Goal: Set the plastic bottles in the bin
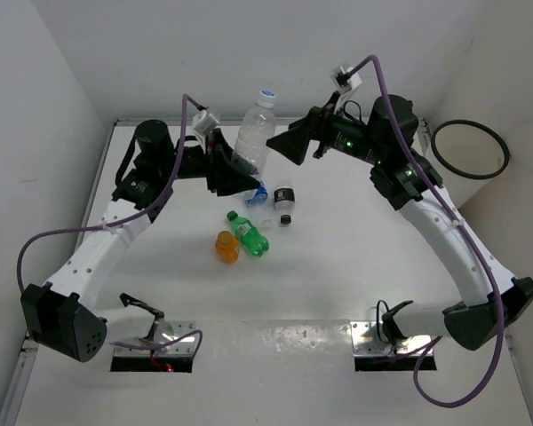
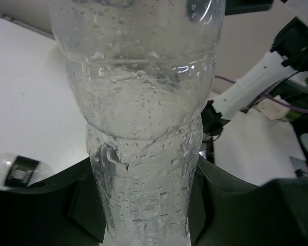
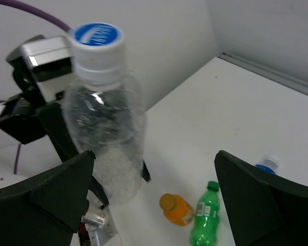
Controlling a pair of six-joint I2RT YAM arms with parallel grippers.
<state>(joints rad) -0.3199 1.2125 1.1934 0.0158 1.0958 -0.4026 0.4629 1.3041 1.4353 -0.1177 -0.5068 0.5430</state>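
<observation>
Left gripper (image 1: 238, 180): I found it clenched on the lower body of the clear bottle (image 1: 253, 138). In the left wrist view its dark fingers (image 2: 82, 205) pressed on both sides of the wet, ribbed wall.

Clear bottle (image 2: 143, 154): it was held off the table (image 1: 364, 266), above the far middle, roughly upright with its blue-and-white cap uppermost. Droplets clung to the inside.

Right gripper (image 1: 280, 142): its jaws were spread wide and grasped nothing. It faced the upper half of the clear bottle (image 3: 102, 118) from the right. In the right wrist view the bottle stood close to one finger (image 3: 46, 189). I could not tell whether they touched.

Bin (image 1: 470, 122): it sat at the far right, beside the right arm and well apart from every bottle. Only its thin black ring rim and pale inside showed.

Orange bottle (image 1: 227, 246): it lay on the table near the centre, just beside the green bottle (image 1: 249, 233).

Green bottle (image 3: 205, 220): it lay on its side to the right of the orange bottle (image 3: 177, 209).

Dark-labelled bottle (image 1: 284, 197): a small clear one lying on the table below the raised bottle. It showed blurred at the left edge of the left wrist view (image 2: 15, 171).

Blue-labelled bottle (image 1: 258, 193): it lay partly hidden under the left gripper, next to the dark-labelled one. Its pale cap showed in the right wrist view (image 3: 269, 165).
</observation>
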